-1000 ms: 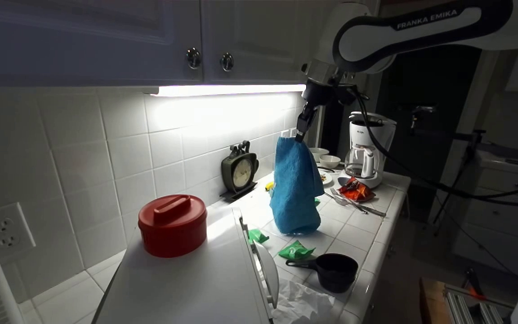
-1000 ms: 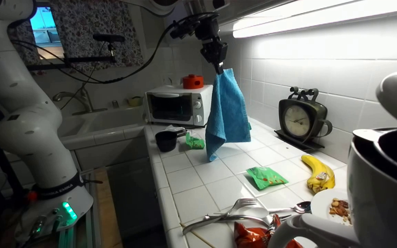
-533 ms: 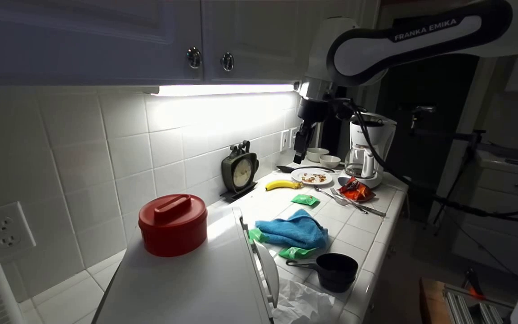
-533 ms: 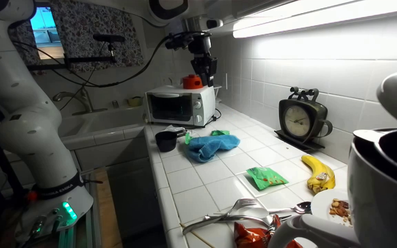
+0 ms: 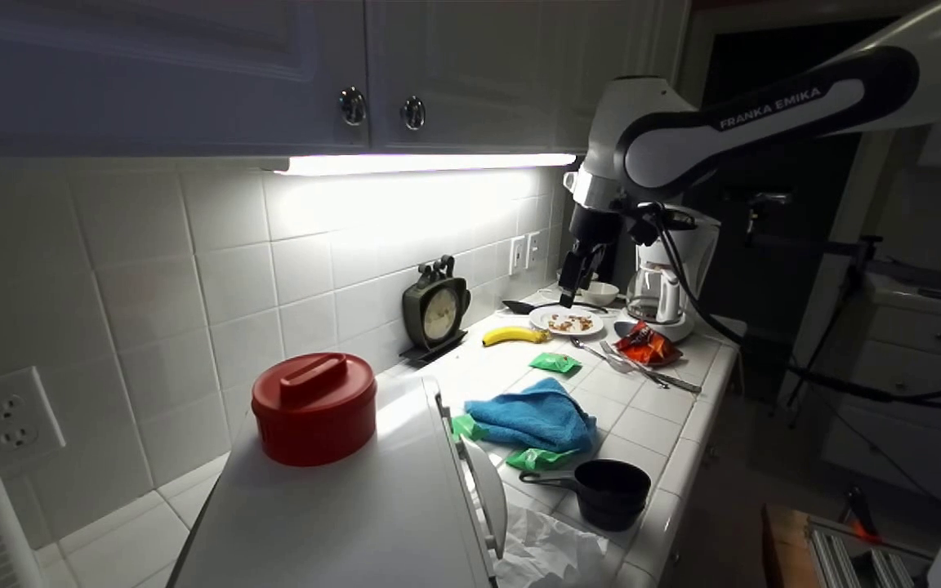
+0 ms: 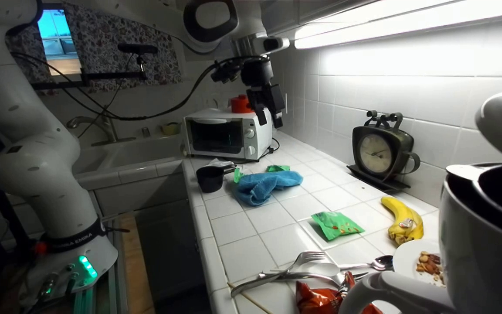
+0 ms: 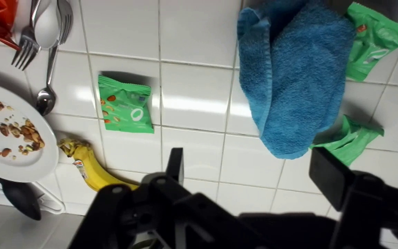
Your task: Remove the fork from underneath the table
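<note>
Forks (image 7: pixel 28 37) (two; which is meant, I cannot tell) lie atop the tiled surface (image 6: pixel 246 255), not underneath: slim polished steel, handles toward its front edge, crowding a white spoon (image 7: pixel 47 29) and a crinkled red bag (image 7: pixel 0 14). With the gripper (image 6: pixel 270 120) empty and spread wide, the approach seems in hand, no grasp yet; the next move likely calls for pinching one slick handle. Farther off slumps a nubby blue towel (image 7: pixel 302 79).

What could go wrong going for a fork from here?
A fork lies bunched with the white spoon; lifting one might drag both. A second fork sits right there; the wrong one may get picked. A handle reaches near the edge of the counter; a bump from the gripper could knock it off.
</note>
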Robot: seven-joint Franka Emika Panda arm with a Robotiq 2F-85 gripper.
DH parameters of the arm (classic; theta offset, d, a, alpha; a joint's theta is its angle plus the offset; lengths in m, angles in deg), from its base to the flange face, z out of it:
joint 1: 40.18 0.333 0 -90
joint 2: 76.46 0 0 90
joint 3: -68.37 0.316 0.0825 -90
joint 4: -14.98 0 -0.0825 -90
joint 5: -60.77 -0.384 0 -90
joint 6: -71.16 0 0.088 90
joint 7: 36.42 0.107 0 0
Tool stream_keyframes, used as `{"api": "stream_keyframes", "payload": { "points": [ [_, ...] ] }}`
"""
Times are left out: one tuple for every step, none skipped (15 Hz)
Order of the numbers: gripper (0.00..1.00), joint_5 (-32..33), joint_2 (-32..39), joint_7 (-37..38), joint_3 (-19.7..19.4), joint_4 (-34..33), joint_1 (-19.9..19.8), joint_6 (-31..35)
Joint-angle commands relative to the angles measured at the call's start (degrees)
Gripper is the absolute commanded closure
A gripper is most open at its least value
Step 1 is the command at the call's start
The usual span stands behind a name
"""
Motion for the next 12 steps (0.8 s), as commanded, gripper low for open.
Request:
{"api": "stream_keyframes", "payload": {
  "points": [
    [0.0, 2.0, -1.0, -0.9, -2.7, 7.0, -2.5, 8.5],
    [0.0, 1.4, -0.4, -2.5, -3.7, 8.2, -3.0, 11.0],
    [0.0, 1.0, 0.0, -3.9, -4.5, 9.6, -3.3, 13.4],
    [0.0, 0.5, 0.5, -5.1, -5.2, 11.0, -3.6, 16.2],
    [0.0, -0.1, 1.0, -5.8, -5.9, 12.0, -3.8, 17.8],
    [0.0, -0.4, 1.9, -6.7, -6.5, 12.7, -4.0, 19.9],
    [0.0, 0.2, 2.8, -7.2, -7.0, 13.3, -4.3, 22.3],
    [0.0, 0.1, 3.8, -8.5, -7.5, 13.6, -4.5, 24.3],
    [0.0, 0.0, 4.9, -9.6, -8.0, 14.0, -4.8, 26.6],
    [0.0, 0.3, 6.1, -10.2, -8.4, 14.2, -5.1, 28.8],
    [0.0, -0.2, 7.3, -11.5, -8.9, 14.3, -5.3, 31.1],
    [0.0, -1.3, 8.6, -13.1, -9.3, 14.2, -5.5, 33.1]
  ]
}}
